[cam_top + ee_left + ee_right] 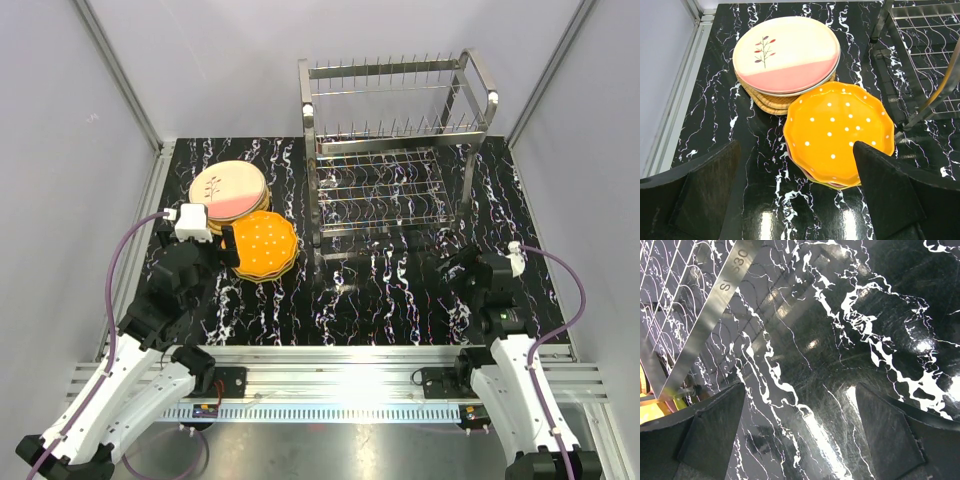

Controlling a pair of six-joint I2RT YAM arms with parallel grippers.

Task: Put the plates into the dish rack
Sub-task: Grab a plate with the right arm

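Observation:
Two stacks of plates lie at the left of the black marble table. The near stack is topped by a dotted orange plate, with pink and lime-green rims showing under it. The far stack is topped by a cream and pink leaf-motif plate over tan plates. The steel wire dish rack stands empty at the back centre; its corner shows in the left wrist view. My left gripper is open, just near-left of the orange plate. My right gripper is open over bare table.
Grey walls with metal posts enclose the table on three sides. A metal rail runs along the near edge by the arm bases. A steel rack leg stands left of my right gripper.

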